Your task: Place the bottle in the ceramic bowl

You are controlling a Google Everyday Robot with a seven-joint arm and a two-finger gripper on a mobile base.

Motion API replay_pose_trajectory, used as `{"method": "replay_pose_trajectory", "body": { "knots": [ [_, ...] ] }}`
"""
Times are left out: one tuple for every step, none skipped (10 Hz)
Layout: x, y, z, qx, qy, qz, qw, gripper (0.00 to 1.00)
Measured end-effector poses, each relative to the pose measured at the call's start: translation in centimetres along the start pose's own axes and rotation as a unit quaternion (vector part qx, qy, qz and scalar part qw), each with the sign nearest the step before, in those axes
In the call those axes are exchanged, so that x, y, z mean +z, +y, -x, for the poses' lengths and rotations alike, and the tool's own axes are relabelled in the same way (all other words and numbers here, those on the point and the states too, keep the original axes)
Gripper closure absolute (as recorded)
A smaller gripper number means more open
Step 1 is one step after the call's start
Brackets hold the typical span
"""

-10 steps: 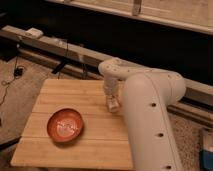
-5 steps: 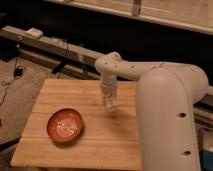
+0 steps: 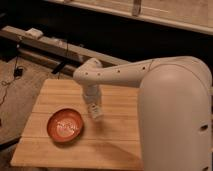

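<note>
The orange-red ceramic bowl [image 3: 65, 126] sits on the front left of the wooden table [image 3: 115, 145]. My gripper [image 3: 94, 111] points down just right of the bowl's rim and a little above the tabletop. It is shut, with at most something thin between the fingertips. The white arm reaches in from the right, its wrist [image 3: 90, 75] bent above the gripper.
The arm's bulky white body [image 3: 175, 115] covers the table's right side. Behind the table runs a long pale rail [image 3: 55, 47] with a small white box [image 3: 34, 33] on it. Cables [image 3: 15, 75] lie on the floor at the left.
The gripper has closed and moved left toward the bowl. The arm has swung across with it and now fills more of the right side.
</note>
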Motion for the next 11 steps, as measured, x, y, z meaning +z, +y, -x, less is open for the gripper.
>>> {"method": "replay_pose_trajectory", "body": {
  "knots": [
    [-0.1,1.6,-0.5,-0.022,0.001,-0.002,0.9998,1.0],
    [-0.2,3.4,-1.2,-0.054,0.002,-0.004,0.9985,1.0],
    [-0.2,5.0,-1.7,-0.096,0.003,-0.007,0.9954,1.0],
    [-0.2,6.0,-1.9,-0.119,0.004,-0.01,0.9928,1.0],
    [-0.2,6.9,-1.8,-0.151,0.003,-0.015,0.9885,1.0],
    [-0.3,7.6,-1.3,-0.172,0.003,-0.016,0.9849,1.0],
    [-0.4,8.2,-0.7,-0.184,-0.001,-0.016,0.9828,1.0],
    [-0.6,9.3,0.3,-0.201,-0.007,-0.016,0.9794,1.0],
    [-0.8,9.8,0.9,-0.21,-0.009,-0.016,0.9774,1.0],
    [-0.8,10.2,1.3,-0.219,-0.011,-0.016,0.9756,1.0],
    [-0.9,10.6,1.7,-0.224,-0.013,-0.015,0.9743,0.97]
  ]
}}
